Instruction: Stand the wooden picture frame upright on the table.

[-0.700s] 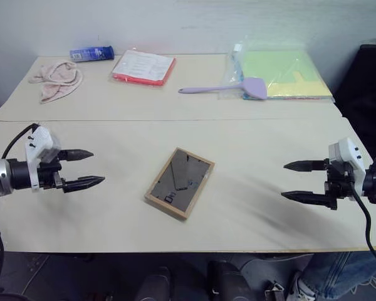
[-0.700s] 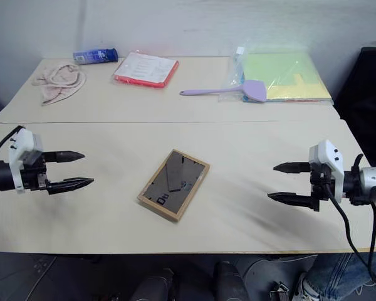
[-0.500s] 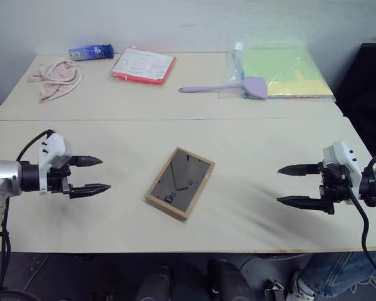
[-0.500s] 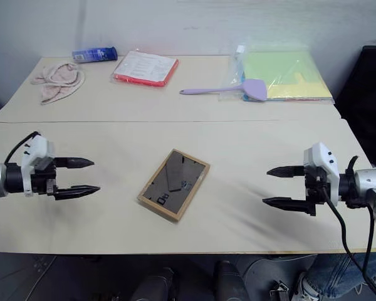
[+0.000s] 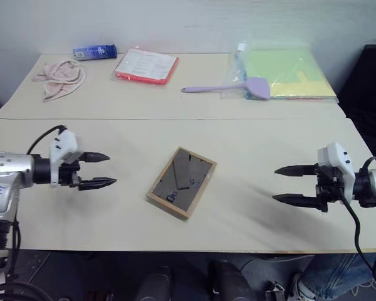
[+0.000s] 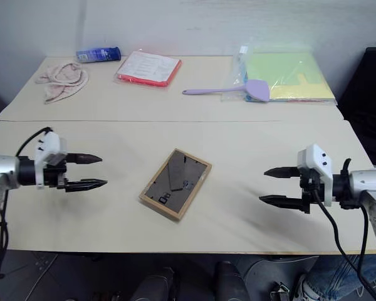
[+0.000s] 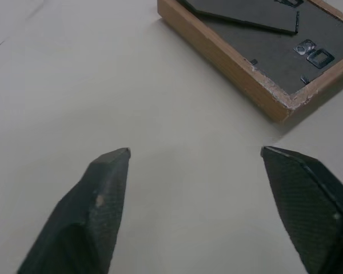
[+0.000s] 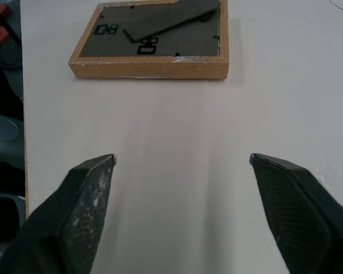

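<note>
Changes against the earlier frames: the left gripper [image 5: 102, 170] has moved inward from the left edge toward the centre of the picture; the right gripper [image 5: 292, 185] has likewise come inward from the right edge. The frame lies where it lay before.

Small rectangular light-wood picture frame [image 5: 181, 182]: flat on the table, dark grey back up, fold-out stand folded down against the back, lower centre of the picture, turned at a slant. Its near corner points toward the table's front edge.

Large pale beige table [image 5: 250, 144]: two panels, seam running across the middle of the picture; the frame sits on the near panel.

Left gripper: two black fingers parted, empty, at left centre, tips aimed at the frame, well apart from it. In the left wrist view a corner of the frame lies ahead of the fingers [image 7: 100, 200].

Right gripper: fingers parted, empty, at right centre, well apart from the frame.

Open room: bare tabletop on both sides of the frame and between it and each gripper; a narrower bare strip between the frame and the front edge.

Far panel, top of picture: pink cloth [image 5: 59, 73], blue tube [image 5: 94, 51], red-edged flat packet [image 5: 146, 66], lilac spatula [image 5: 229, 88], clear bag of green and yellow sheets [image 5: 285, 74].
</note>
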